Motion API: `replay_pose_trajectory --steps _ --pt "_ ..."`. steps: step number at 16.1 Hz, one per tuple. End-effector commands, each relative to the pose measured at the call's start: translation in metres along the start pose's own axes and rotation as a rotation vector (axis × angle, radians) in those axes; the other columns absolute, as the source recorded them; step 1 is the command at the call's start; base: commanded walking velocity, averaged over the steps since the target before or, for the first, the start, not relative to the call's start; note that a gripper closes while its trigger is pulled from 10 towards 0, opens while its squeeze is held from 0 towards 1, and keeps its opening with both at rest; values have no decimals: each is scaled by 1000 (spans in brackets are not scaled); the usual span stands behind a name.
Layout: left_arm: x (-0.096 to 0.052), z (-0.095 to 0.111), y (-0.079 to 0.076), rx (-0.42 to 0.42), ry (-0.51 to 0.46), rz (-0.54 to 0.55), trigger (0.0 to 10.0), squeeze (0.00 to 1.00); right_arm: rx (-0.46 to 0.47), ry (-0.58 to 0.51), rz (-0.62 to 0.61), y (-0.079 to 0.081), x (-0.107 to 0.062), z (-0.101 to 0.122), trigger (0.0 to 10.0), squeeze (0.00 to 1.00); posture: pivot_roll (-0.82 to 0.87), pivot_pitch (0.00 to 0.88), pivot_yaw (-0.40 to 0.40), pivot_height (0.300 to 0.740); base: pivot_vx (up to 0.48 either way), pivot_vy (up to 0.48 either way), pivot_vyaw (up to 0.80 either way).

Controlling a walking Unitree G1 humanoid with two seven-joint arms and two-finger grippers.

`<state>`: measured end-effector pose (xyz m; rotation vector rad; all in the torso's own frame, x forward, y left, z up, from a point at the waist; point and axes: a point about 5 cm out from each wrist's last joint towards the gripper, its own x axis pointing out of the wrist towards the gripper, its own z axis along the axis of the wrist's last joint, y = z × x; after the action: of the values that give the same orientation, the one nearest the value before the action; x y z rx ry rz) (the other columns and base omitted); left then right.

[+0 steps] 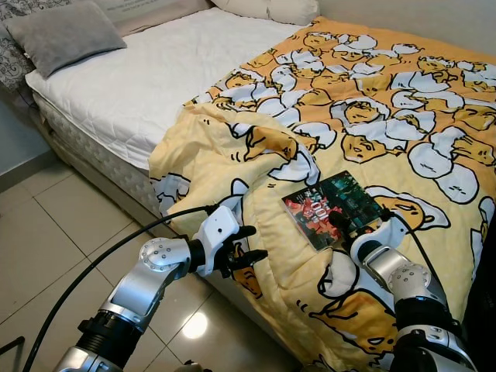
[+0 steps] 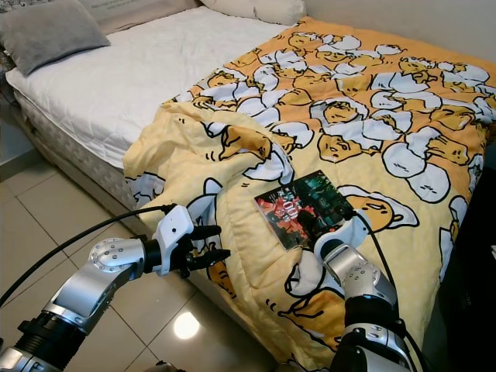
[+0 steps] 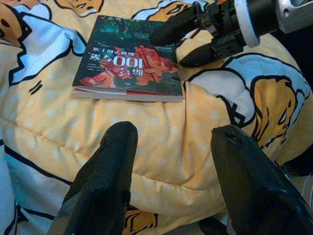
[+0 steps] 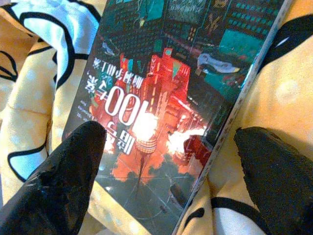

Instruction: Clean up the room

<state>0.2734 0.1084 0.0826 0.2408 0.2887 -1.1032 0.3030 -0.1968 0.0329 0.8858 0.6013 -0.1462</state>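
A dark book (image 1: 332,208) with a red and green cover lies flat on the yellow cartoon quilt (image 1: 372,116), near the bed's front edge. My right gripper (image 4: 168,134) is open just above the book's near end, one finger over the cover, the other just off the book's edge; the left wrist view shows these fingers (image 3: 172,30) at the book's (image 3: 128,58) corner. To the book's left, at the hanging edge of the quilt, my left gripper (image 1: 256,242) is open and holds nothing; it points toward the book.
The quilt is bunched and drapes over the bed's side toward the tiled floor (image 1: 62,232). Bare white mattress (image 1: 147,70) with a grey pillow (image 1: 63,32) lies to the far left. A black cable (image 1: 93,267) runs along my left arm.
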Motion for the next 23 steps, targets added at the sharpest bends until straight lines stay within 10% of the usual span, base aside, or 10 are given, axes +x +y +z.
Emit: replay_pose_trajectory --steps 1,4,6,23 --pt "-2 4 4 10 -14 5 10000 286 -1 19 18 3 0 -4 10000 710 -30 0 36 740 0 0 0" --pt "-2 5 4 5 -24 -2 10000 286 56 40 35 3 3 -11 10000 600 -25 0 41 740 0 0 0" --pt "-2 5 4 6 -22 -9 10000 278 103 52 46 3 5 -13 10000 0 -20 0 44 740 0 0 0" --pt "-4 5 0 -10 -10 -37 10000 275 250 -96 183 0 14 -18 10000 0 30 2 66 740 0 0 0"
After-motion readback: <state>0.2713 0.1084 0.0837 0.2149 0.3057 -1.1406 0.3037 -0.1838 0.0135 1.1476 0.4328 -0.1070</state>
